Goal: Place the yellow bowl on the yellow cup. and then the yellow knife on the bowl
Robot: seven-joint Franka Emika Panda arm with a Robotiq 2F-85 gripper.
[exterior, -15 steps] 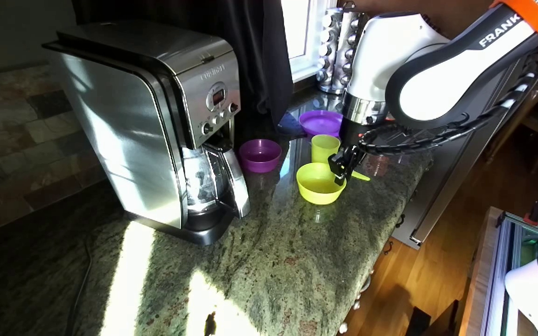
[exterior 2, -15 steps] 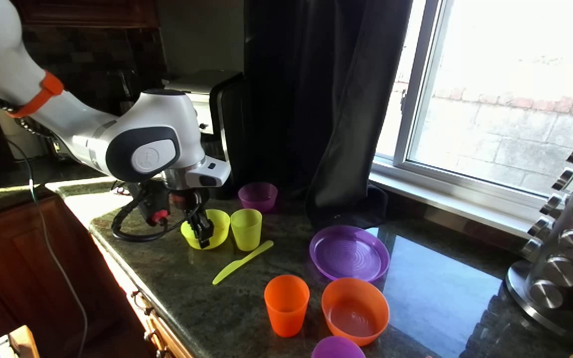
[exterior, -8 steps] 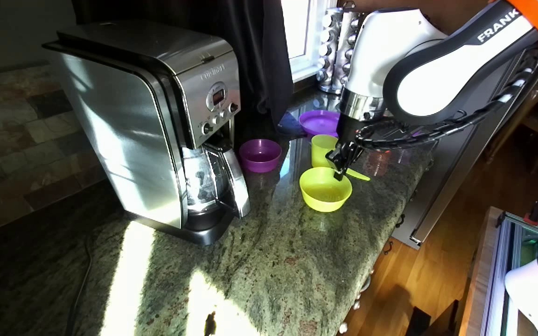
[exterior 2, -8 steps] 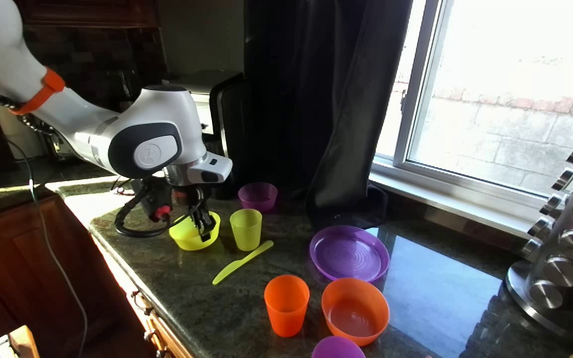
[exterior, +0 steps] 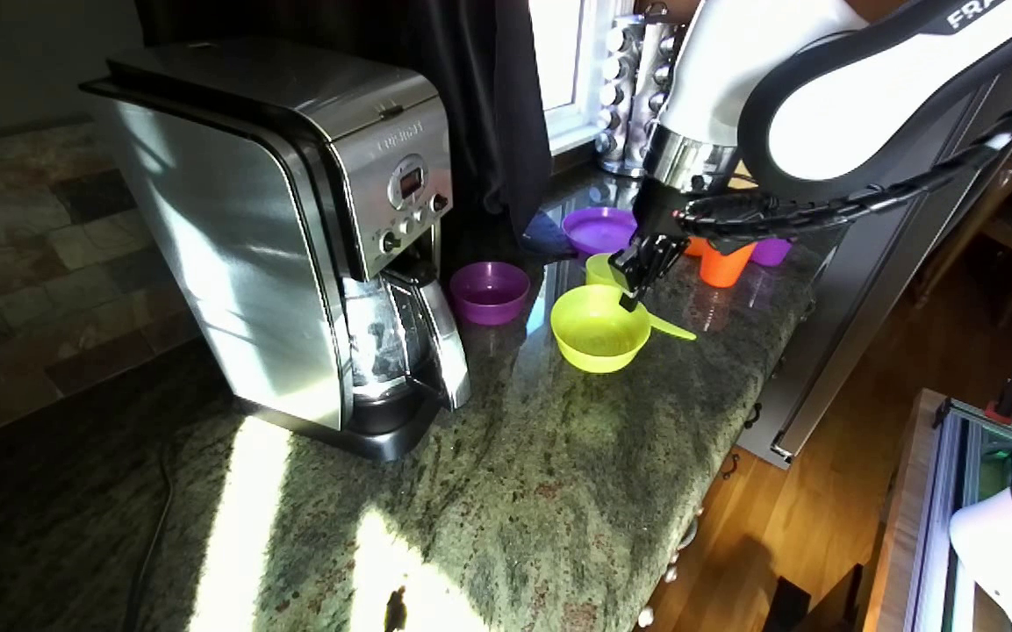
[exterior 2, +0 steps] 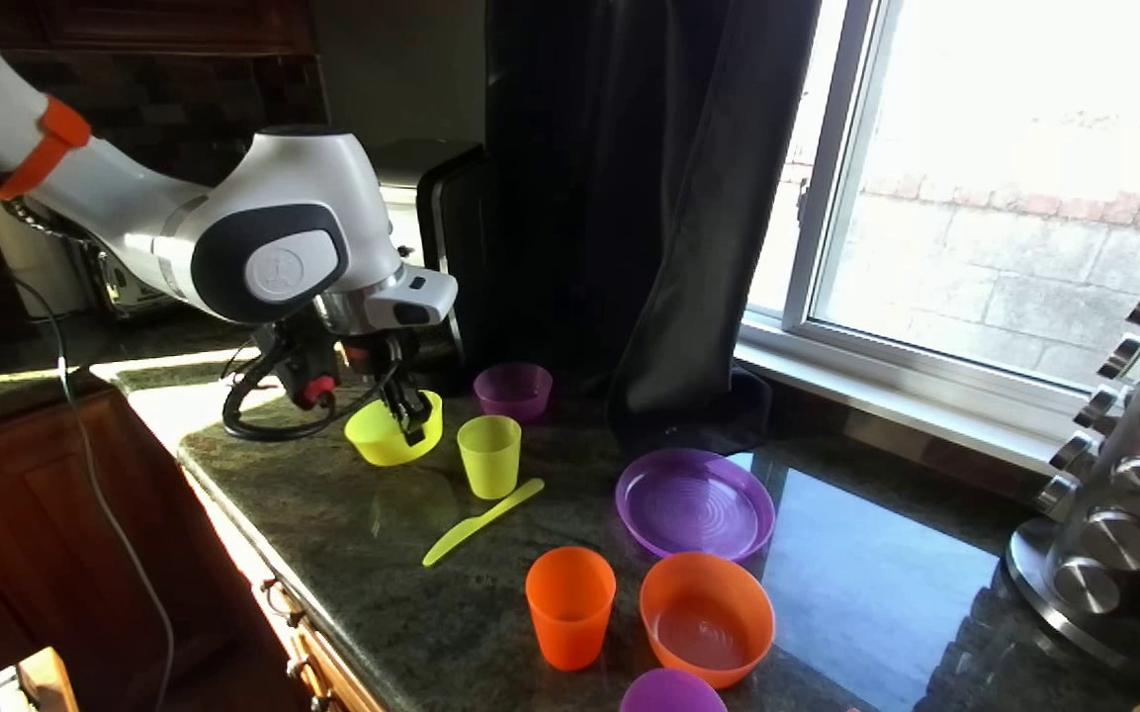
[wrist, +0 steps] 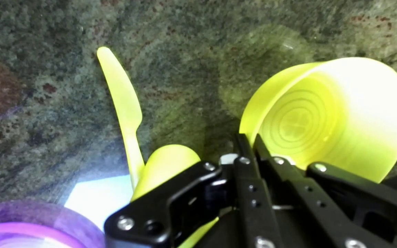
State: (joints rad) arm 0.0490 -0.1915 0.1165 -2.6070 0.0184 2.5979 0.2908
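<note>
The lime-yellow bowl (exterior: 598,341) hangs from my gripper (wrist: 249,138), which is shut on its rim. One finger is inside the bowl and one outside. The bowl is tilted and a little above the counter, with its reflection below it in an exterior view (exterior 2: 387,440). The yellow cup (exterior 2: 490,457) stands upright beside the bowl; in the wrist view (wrist: 170,160) my gripper partly hides it. The yellow knife (exterior 2: 481,524) lies flat on the counter by the cup's base. It shows whole in the wrist view (wrist: 124,103), except its handle end behind the cup.
A purple bowl (exterior 2: 513,393) stands behind the cup. A purple plate (exterior 2: 695,504), an orange cup (exterior 2: 570,613), an orange bowl (exterior 2: 708,623) and another purple dish (exterior 2: 673,694) stand on the counter. A coffee maker (exterior: 295,254) and a spice rack (exterior 2: 1123,494) stand at opposite ends.
The bowl first slid away from the cup as my gripper closed, then rose off the counter. The arm has moved up. The cup and knife have not moved.
</note>
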